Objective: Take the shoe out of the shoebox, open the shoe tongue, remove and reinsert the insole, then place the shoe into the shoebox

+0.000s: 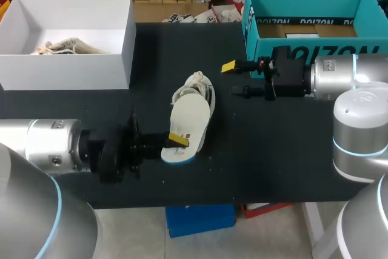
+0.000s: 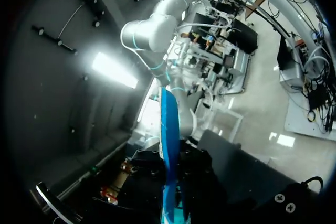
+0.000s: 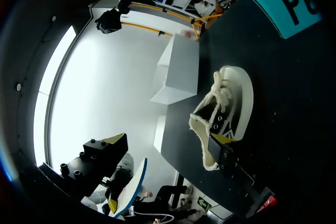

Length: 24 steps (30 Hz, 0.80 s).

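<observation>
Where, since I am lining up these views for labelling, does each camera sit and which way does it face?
Head view: above and behind, looking down on the table; both arms show, left end effector shut on the insole, right end effector open.
Left wrist view: on the left wrist, looking out along its end effector, the insole edge-on in it.
Right wrist view: on the right wrist, facing the shoe; its own open fingers show.
Shared: head and right wrist views both show shoe, insole, teal shoebox.
</observation>
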Tool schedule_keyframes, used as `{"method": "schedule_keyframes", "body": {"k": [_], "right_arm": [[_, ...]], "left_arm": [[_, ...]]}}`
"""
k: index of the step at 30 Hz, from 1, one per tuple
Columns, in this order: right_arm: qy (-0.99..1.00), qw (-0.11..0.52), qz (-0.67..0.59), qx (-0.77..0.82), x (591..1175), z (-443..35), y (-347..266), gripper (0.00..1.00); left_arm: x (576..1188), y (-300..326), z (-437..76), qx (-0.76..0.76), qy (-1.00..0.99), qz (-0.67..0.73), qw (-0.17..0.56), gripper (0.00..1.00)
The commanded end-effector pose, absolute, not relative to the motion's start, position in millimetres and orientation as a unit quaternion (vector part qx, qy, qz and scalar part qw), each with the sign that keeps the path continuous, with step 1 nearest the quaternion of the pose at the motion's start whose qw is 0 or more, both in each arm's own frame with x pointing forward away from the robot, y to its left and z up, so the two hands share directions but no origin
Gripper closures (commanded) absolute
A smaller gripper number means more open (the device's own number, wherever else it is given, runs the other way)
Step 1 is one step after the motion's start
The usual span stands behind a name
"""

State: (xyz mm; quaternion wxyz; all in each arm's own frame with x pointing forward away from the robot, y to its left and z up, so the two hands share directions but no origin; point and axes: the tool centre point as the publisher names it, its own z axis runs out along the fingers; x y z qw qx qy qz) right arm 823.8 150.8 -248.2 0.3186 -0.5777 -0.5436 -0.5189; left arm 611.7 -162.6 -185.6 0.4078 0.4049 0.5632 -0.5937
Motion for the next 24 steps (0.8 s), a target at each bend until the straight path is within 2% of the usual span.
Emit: {"method": "schedule_keyframes", "body": {"k": [1,12,24], "right_arm": [[-0.542,0.318,-0.521,-0.578,823,-249,152,0.0],[-0.542,0.318,-0.521,-0.578,823,-249,152,0.0],[-0.542,0.318,-0.521,-0.578,823,-249,152,0.0]], "left_arm": [[615,-155,-204,0.432,0.535,-0.588,0.426,1.0],[651,-150,-241,0.482,0.525,-0.54,0.448,1.0],[694,-148,-284,0.504,0.504,-0.487,0.504,1.0]]}}
